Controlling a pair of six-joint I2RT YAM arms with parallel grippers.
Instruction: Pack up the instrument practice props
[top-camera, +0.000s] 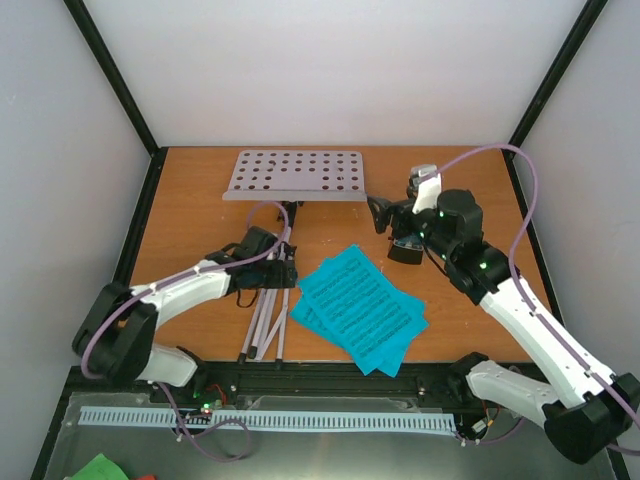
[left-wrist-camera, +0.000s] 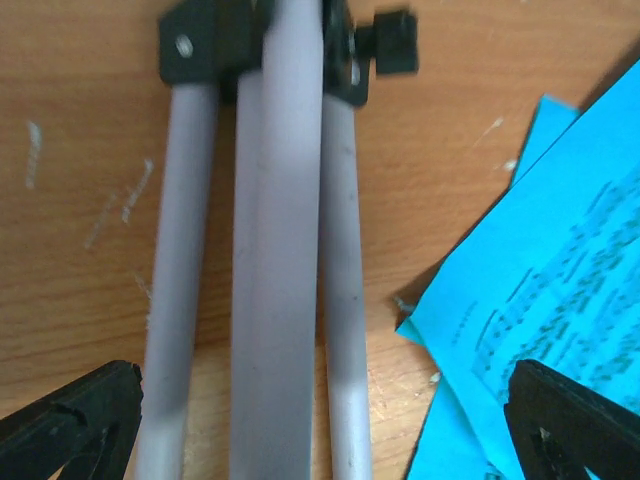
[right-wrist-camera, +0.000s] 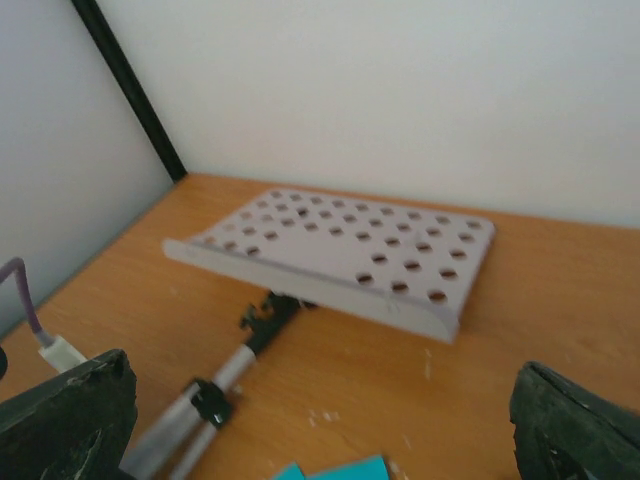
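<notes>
The white music stand lies flat on the table, with its perforated desk (top-camera: 295, 175) at the back and its folded legs (top-camera: 268, 318) pointing to the front. My left gripper (top-camera: 268, 264) is open low over the legs. In the left wrist view the gripper (left-wrist-camera: 330, 430) straddles the four grey tubes (left-wrist-camera: 285, 250) without touching them. The cyan sheet-music pages (top-camera: 362, 305) lie right of the legs, and their corner shows in the left wrist view (left-wrist-camera: 560, 300). My right gripper (top-camera: 392, 232) is open and empty and faces the desk (right-wrist-camera: 350, 255). A small dark thing with a clear top (top-camera: 422, 183), maybe the covered metronome, stands below my right wrist.
The wooden table (top-camera: 200, 215) is closed in by white walls with black corner posts (top-camera: 120, 80). A black rail (top-camera: 330, 375) runs along the front edge. The stand's black clamp and knob (left-wrist-camera: 385, 45) sit at the top of the tubes.
</notes>
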